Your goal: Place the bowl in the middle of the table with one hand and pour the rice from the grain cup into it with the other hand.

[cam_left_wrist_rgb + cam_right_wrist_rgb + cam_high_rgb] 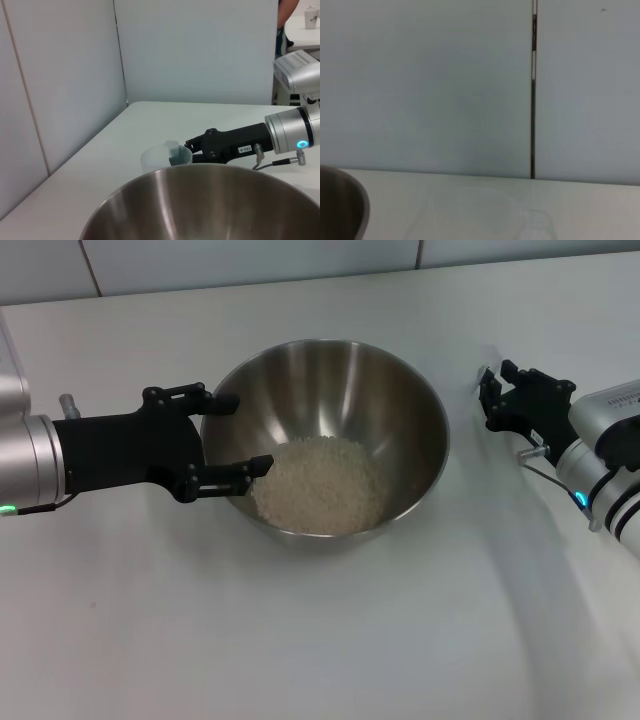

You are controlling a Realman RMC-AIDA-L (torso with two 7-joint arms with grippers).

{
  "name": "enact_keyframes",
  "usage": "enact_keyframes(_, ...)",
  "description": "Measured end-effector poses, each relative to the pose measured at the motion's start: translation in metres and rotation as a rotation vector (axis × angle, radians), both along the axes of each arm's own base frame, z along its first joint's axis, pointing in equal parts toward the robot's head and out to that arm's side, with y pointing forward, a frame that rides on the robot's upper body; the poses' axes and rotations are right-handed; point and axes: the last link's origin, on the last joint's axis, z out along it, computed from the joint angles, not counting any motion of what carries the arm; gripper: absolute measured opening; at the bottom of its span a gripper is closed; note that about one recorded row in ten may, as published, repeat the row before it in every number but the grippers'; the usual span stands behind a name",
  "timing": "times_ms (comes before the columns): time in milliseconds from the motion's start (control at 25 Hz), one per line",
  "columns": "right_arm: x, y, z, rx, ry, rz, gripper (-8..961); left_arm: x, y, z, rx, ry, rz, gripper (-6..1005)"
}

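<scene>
- My left gripper (228,445), black with jointed fingers on a silver wrist, sits at the left side of the big round stainless-steel bowl (330,370). Its fingers are spread wide around the left rim, one at the far side of the rim and one at the near side reaching in over the edge. I cannot tell whether either one actually touches the steel.
- The bowl stands upright about mid-way across the plain white table (300,640), and a pale heap of whitish rice (322,483) lies in its bottom. I judge the pour done.
- Risk on this side: if I pull the left gripper back with a finger hooked over the rim, the bowl could drag off centre or tip and spill rice.
- The small clear plastic grain cup (166,155) stands upright on the table just right of the bowl and looks empty in the left wrist view.
- My right gripper (487,398) is at the edge of that cup at the right of the table. Whether it is clamped on the cup or loose, I cannot tell.
- Risk here: a light cup can cling to a finger or topple as I let go, and a sideways swing could knock it against the bowl.
</scene>
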Motion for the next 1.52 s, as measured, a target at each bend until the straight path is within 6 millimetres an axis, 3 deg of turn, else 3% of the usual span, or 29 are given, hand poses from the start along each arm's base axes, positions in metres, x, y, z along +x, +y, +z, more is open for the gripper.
enact_keyframes(280,0.003,-0.008,-0.002,0.001,0.020,-0.010,385,-0.001,0.000,0.000,-0.001,0.002,0.000,796)
enact_keyframes(440,0.010,-0.024,0.000,0.032,0.044,-0.005,564,-0.002,-0.001,0.000,-0.002,0.003,0.002,796)
enact_keyframes(520,0.014,-0.042,0.009,0.094,0.079,0.023,655,-0.002,-0.001,0.001,-0.002,0.003,0.003,796)
enact_keyframes(600,0.015,-0.070,0.026,0.205,0.161,0.094,676,-0.003,-0.003,0.001,-0.001,0.003,0.003,795)
enact_keyframes(680,0.015,-0.079,0.034,0.230,0.198,0.130,698,-0.004,-0.003,0.001,0.000,0.005,0.000,795)
enact_keyframes(760,0.014,-0.087,0.045,0.215,0.245,0.198,719,-0.004,-0.003,0.001,0.000,0.005,0.000,795)
enact_keyframes(800,0.009,-0.093,0.059,0.121,0.273,0.323,730,-0.004,-0.004,0.001,0.001,0.005,0.000,795)
enact_keyframes(960,-0.004,-0.090,0.072,-0.047,0.256,0.482,773,-0.007,-0.005,0.001,-0.001,0.006,0.003,795)
enact_keyframes(1200,-0.033,-0.054,0.080,-0.471,0.134,0.596,774,-0.010,-0.008,0.000,-0.006,0.006,0.012,795)
enact_keyframes(1520,-0.059,-0.032,0.094,-0.643,0.049,0.603,774,-0.012,-0.009,0.000,-0.009,0.006,0.017,795)
